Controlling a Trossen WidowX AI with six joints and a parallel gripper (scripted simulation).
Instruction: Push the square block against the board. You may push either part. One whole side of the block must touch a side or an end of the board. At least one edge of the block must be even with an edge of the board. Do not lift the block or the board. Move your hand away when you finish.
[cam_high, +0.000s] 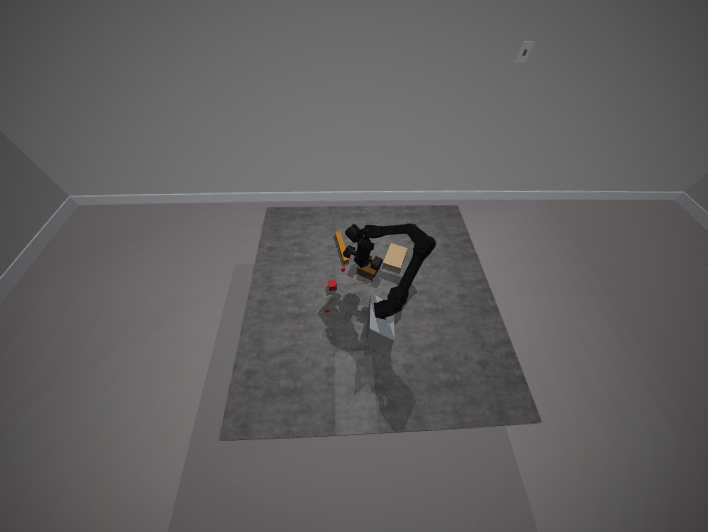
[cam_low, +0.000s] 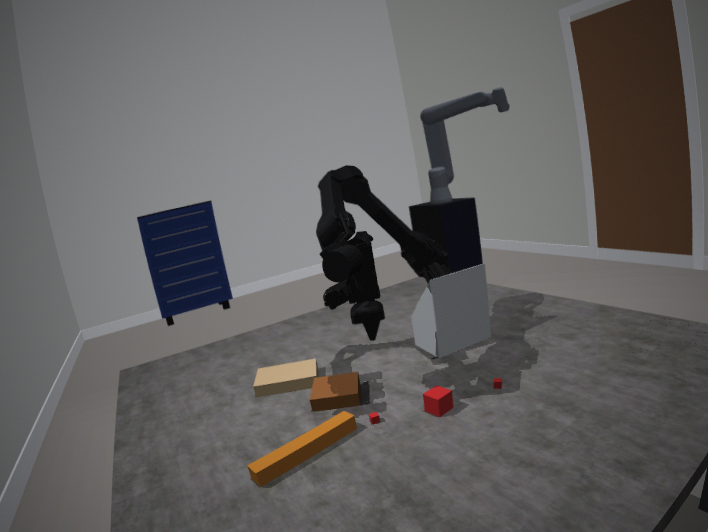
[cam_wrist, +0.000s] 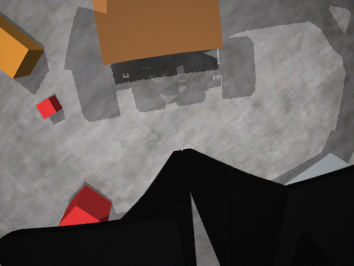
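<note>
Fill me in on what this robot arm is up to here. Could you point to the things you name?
The black arm's gripper (cam_high: 361, 266) (cam_low: 372, 338) (cam_wrist: 182, 158) is shut on nothing, hanging above the grey mat (cam_high: 286, 371) (cam_low: 543, 457) (cam_wrist: 280, 115) by a brown block (cam_high: 366, 273) (cam_low: 335, 388) (cam_wrist: 160, 30). That block lies flat beside a tan block (cam_high: 395, 256) (cam_low: 286, 374). An orange bar (cam_high: 341, 247) (cam_low: 303, 446) (cam_wrist: 15, 47) and three red cubes lie nearby. The job is pushing a square block flush against a board.

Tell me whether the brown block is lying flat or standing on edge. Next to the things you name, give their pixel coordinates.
Flat: the brown block (cam_high: 366, 273) (cam_low: 335, 387) (cam_wrist: 160, 30) shows its broad face upward, its narrow sides low.
</note>
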